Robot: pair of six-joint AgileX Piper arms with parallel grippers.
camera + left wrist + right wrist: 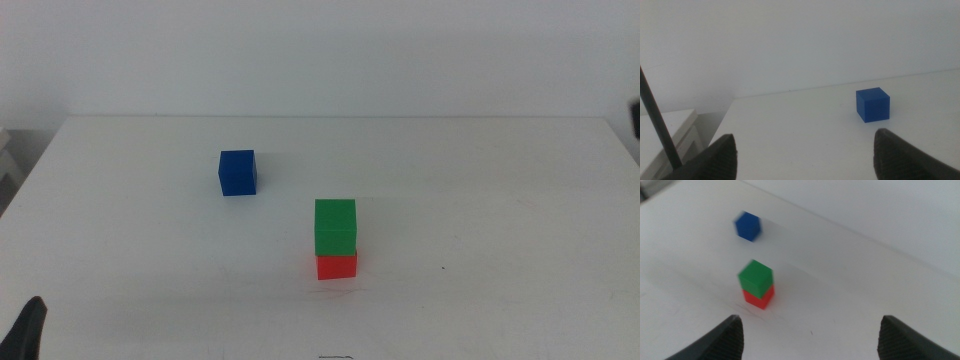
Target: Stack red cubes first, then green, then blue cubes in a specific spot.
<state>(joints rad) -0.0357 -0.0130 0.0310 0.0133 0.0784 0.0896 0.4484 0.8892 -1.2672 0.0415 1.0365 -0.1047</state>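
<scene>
Middle view: we see the white table filling most of the frame. Just right of centre and slightly below it, the green cube sits squarely on the red cube, the two forming a short stack on bare tabletop; only the lower front of the red cube shows beneath the green one. The blue cube rests alone on the table, up and to the left of the stack and well apart from it. We find the left gripper only as a dark tip in the lower left corner of the frame, far from all three cubes. At the right edge, in the upper part of the frame, a small dark shape shows, too little for us to identify.

Left wrist view: we see the left gripper's two dark jaws standing wide apart with nothing between them. The blue cube lies beyond them on the table, untouched.

Right wrist view: we see the right gripper with its jaws likewise spread wide and holding nothing. The stack and the blue cube both lie on the table beyond it, somewhat blurred, and clear of the jaws.
</scene>
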